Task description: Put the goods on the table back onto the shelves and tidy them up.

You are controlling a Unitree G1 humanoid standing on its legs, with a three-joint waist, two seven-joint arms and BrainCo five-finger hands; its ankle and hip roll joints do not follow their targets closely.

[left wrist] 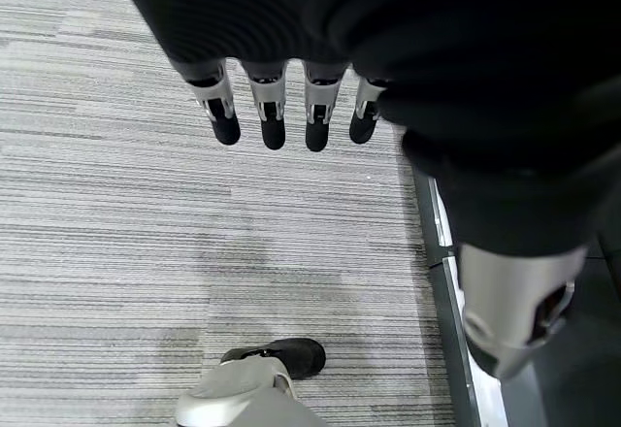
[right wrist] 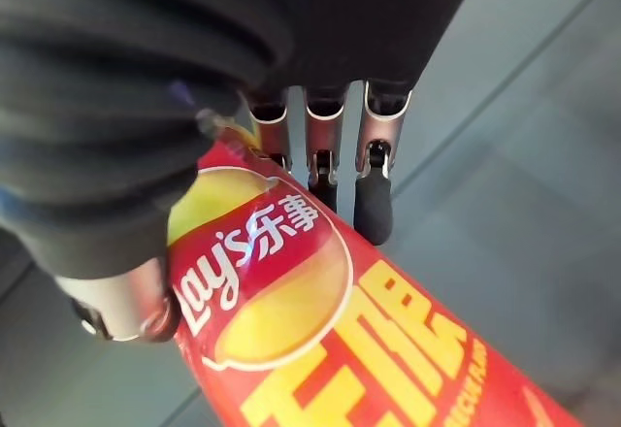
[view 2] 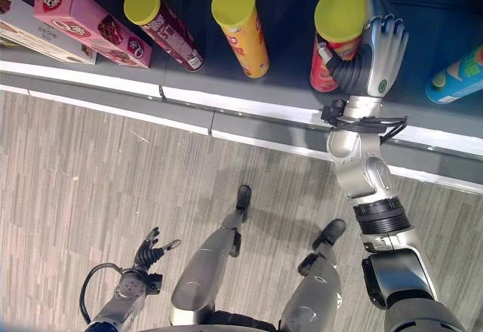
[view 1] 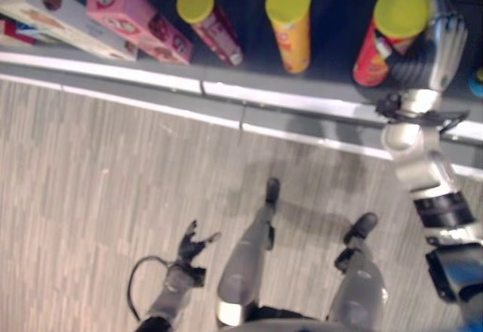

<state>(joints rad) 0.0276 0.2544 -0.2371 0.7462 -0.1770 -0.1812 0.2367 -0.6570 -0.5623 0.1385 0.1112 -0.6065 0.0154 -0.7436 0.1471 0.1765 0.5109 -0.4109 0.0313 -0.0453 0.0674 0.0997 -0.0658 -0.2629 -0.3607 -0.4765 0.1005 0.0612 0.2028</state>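
My right hand (view 2: pixel 377 49) is wrapped around the red chip can (view 2: pixel 332 60), fingers curled along its side and thumb on the other, and the can hangs just above the dark shelf (view 2: pixel 287 83) with its yellow lid up, at the right end of a row. To its left stand an orange can (view 2: pixel 243 34) and a dark red can (view 2: pixel 162 30), then a pink box (view 2: pixel 90 26) and a white box (view 1: pixel 60 15); a blue can (view 2: pixel 456 79) lies further right. My left hand (view 2: pixel 151 253) hangs low over the carpet, fingers relaxed and holding nothing. I judge this to be the placing step, nearly done. To do it well I want the can's base flat on the shelf before I loosen, set well back from the pale front edge (view 2: pixel 264 113) and in line with its neighbours. Then I should spread fingers and thumb evenly and draw straight back, since a dragging fingertip could tip such a tall, narrow can.
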